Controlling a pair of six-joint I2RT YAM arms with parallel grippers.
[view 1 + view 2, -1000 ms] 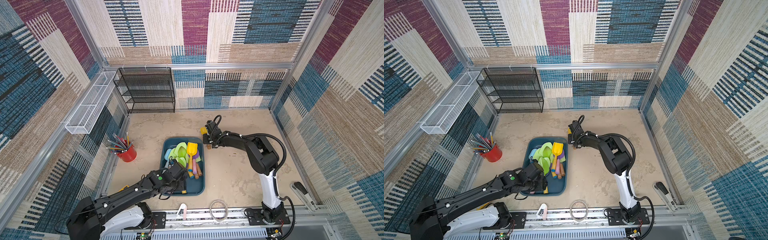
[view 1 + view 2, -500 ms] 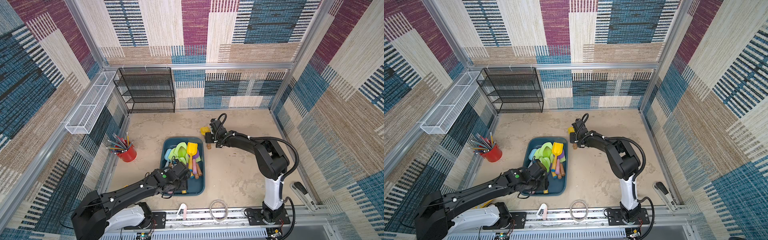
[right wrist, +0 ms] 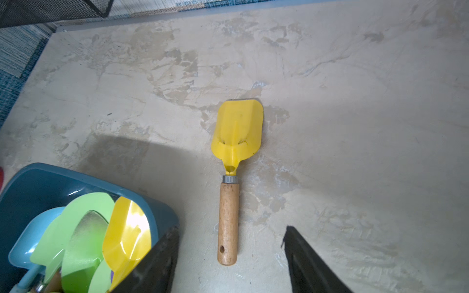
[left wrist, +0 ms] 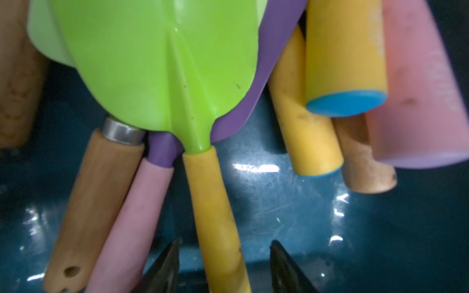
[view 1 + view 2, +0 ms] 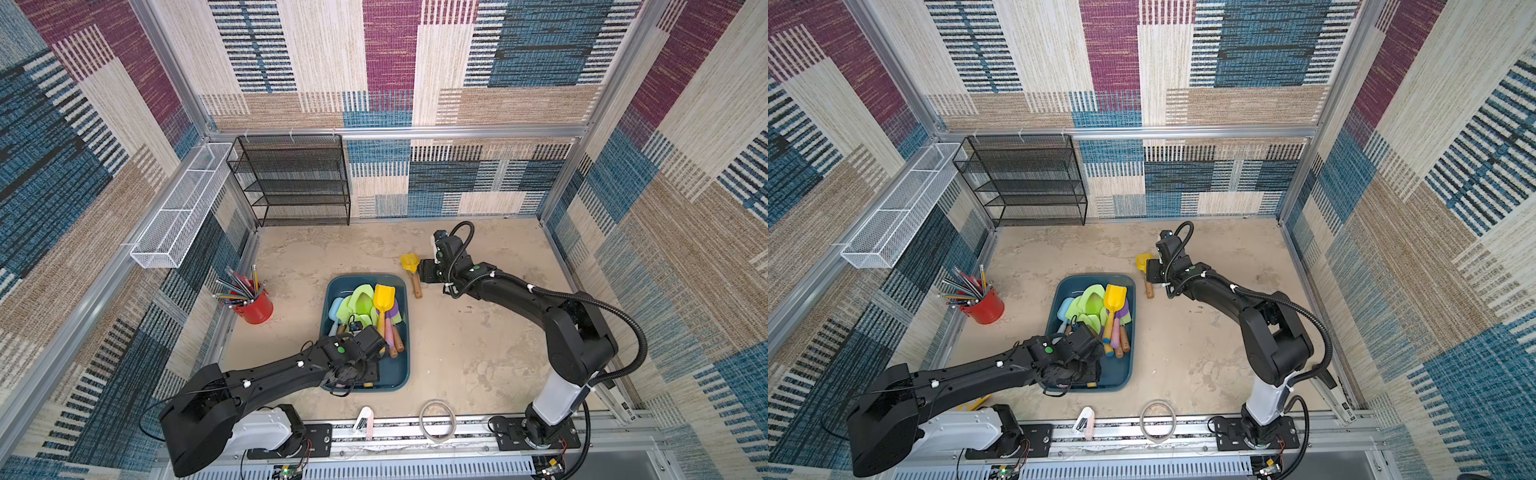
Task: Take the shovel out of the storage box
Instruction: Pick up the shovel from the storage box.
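One yellow shovel [image 3: 229, 192] is already lying out on the table [image 3: 355, 126], just beside the far right corner of the storage box [image 5: 397, 370], at about 1 o'clock from it in both top views. The right gripper [image 3: 231, 228] is hovering over its handle end with jaws spread wide, holding nothing.

The step in hand, as I judge it, is the next pick. The left gripper [image 4: 224, 242] is reaching into the box's near end (the 6 o'clock side). Its fingers [image 4: 165, 269] are standing apart on either side of the yellow handle of a green shovel [image 4: 182, 88], with gaps showing, so nothing is clamped yet. The next move is probably calling for closing on that handle and lifting straight up.

A pink handle [image 4: 132, 215] and a wooden handle [image 4: 96, 190] are lying tight against it, and the green blade is overlapping a purple blade [image 4: 274, 50], so neighbours may be dragging along. The box's near wall is sitting close behind the fingers. Open table is lying at 3 o'clock of the box, while a red cup [image 5: 257, 309] is standing at 9 o'clock.
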